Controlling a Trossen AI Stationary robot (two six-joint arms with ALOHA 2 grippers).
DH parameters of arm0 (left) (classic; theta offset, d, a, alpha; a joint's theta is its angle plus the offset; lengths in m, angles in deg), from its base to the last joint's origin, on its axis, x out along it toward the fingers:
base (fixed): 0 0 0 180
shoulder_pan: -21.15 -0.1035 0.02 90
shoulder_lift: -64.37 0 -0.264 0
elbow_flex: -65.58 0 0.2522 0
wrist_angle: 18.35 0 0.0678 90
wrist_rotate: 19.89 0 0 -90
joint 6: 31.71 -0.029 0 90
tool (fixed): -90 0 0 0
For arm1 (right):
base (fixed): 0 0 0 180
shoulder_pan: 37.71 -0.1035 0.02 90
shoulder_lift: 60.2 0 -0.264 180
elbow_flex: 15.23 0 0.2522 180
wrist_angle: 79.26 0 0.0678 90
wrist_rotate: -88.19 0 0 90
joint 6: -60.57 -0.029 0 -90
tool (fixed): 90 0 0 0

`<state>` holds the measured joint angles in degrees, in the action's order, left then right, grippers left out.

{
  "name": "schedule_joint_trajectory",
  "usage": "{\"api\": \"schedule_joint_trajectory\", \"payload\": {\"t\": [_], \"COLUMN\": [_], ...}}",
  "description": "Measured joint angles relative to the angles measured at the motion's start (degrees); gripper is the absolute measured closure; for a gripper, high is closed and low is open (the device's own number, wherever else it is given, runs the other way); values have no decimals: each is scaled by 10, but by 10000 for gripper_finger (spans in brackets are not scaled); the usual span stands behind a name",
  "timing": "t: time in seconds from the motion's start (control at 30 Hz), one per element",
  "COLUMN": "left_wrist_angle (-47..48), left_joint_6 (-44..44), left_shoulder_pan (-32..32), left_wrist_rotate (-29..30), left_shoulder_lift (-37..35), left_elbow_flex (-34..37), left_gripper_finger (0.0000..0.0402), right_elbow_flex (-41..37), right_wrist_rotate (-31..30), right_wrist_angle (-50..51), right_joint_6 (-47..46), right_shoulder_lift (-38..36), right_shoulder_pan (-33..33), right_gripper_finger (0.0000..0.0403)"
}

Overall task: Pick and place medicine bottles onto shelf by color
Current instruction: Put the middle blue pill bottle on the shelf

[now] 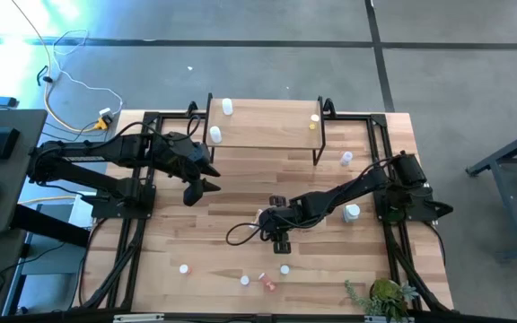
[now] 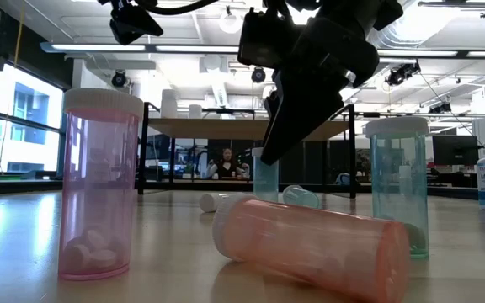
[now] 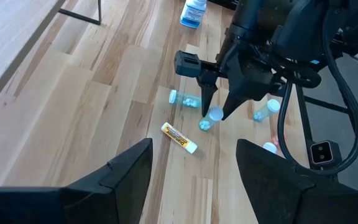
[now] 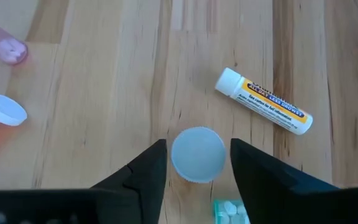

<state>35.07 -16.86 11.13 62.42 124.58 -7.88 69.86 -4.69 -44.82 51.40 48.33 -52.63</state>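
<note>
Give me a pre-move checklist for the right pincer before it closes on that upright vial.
1. Upright vial sits between the right pincer fingers: ok.
2. Fingers touching the vial: cannot tell.
3. Yellow-labelled tube lies apart from the fingers: ok.
4. Fallen blue vial lies near the grasp: not ok, watch it.
5. Left pincer is open and away from the right arm: ok.
6. Shelf has free board: ok.
</note>
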Motion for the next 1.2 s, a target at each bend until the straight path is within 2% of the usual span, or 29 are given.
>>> {"api": "schedule_joint_trajectory", "payload": {"t": [0.23,0.6,0.87,1.2], "left_wrist_angle": [0,0,1,0], "left_joint_6": [0,1,2,0], "left_shoulder_pan": [0,0,0,0], "left_wrist_rotate": [0,0,-1,14], "left_shoulder_lift": [0,0,0,0], "left_elbow_flex": [0,0,0,0], "left_gripper_finger": [179,179,179,179], "right_elbow_flex": [0,0,2,3], "right_wrist_rotate": [12,30,23,-3], "right_wrist_angle": [-1,15,50,66], "right_joint_6": [-13,-28,-30,-39], "right_shoulder_lift": [0,-18,-92,-214], "right_shoulder_pan": [0,3,21,83], "right_gripper_finger": [299,300,300,300]}}
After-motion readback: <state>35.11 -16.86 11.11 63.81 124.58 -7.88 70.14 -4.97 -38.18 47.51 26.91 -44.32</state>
